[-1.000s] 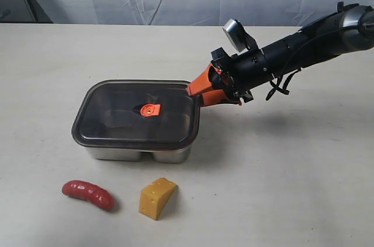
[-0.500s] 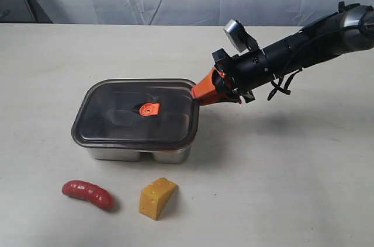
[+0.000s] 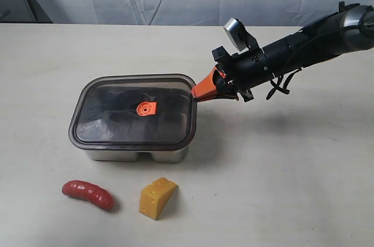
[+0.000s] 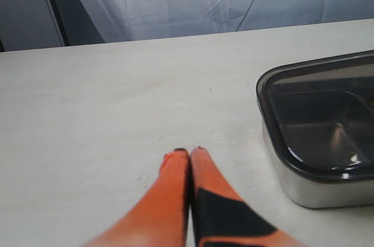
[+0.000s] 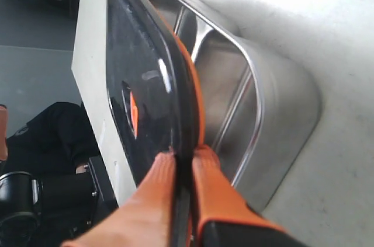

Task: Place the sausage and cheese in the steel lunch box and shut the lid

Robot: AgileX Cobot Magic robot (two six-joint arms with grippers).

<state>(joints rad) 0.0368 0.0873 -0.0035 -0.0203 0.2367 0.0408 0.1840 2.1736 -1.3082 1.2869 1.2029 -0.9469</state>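
The steel lunch box [image 3: 137, 155] sits on the desk [image 3: 280, 171] with the lid [image 3: 117, 112] lying over it. The lid's right end is lifted clear of the steel rim, so it slopes across the opening. In the right wrist view a divider splits the box into two compartments, and the parts seen beneath the raised lid show only bare shiny steel. The lid is dark, smoky and translucent, with rounded corners, an orange seal along its underside edge and a small orange valve [image 3: 144, 108] at its centre. The right pincer [image 3: 197, 92] is clenched on the lid's right edge, one orange finger above it and one below. The sausage [image 3: 87, 194], red, curved and ridged, lies on the desk in front of the box. The cheese [image 3: 157, 197], a yellow-orange wedge, stands just to its right, apart from both sausage and box. The left pincer [image 4: 189, 152] has its fingers pressed together on nothing, well above the desk beside the box.
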